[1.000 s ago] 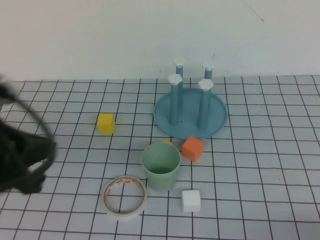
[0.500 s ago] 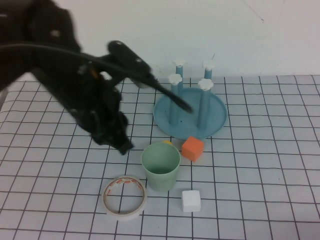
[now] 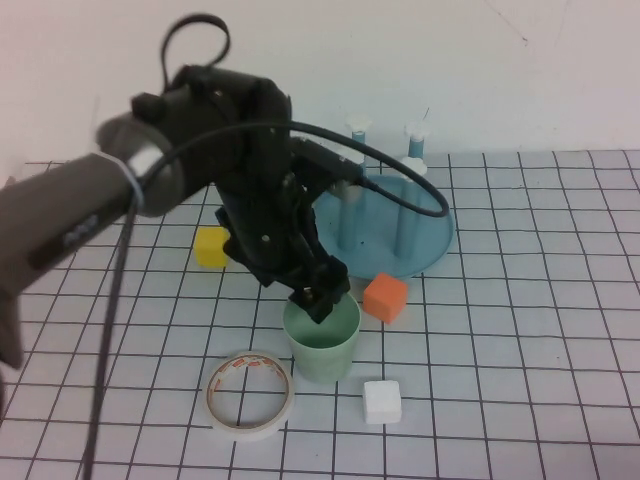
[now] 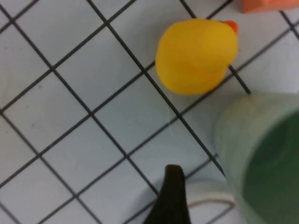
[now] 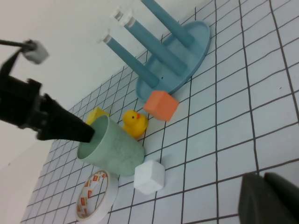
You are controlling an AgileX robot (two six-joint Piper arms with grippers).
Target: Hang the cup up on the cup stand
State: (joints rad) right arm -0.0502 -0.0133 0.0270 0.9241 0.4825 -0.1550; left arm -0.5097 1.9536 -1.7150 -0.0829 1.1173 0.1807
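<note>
Mint-green cup stands upright with blocks close by; left gripper tips at its rim, opening hidden; right gripper low, apart, unreadable.

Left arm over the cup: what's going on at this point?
The left gripper is at the rim of the mint-green cup, which stands upright on the table, not yet lifted. The cup stand sits behind it with nothing on its posts. The right gripper is off to the side, away from the objects. A small yellow duck lies beside the cup.
</note>
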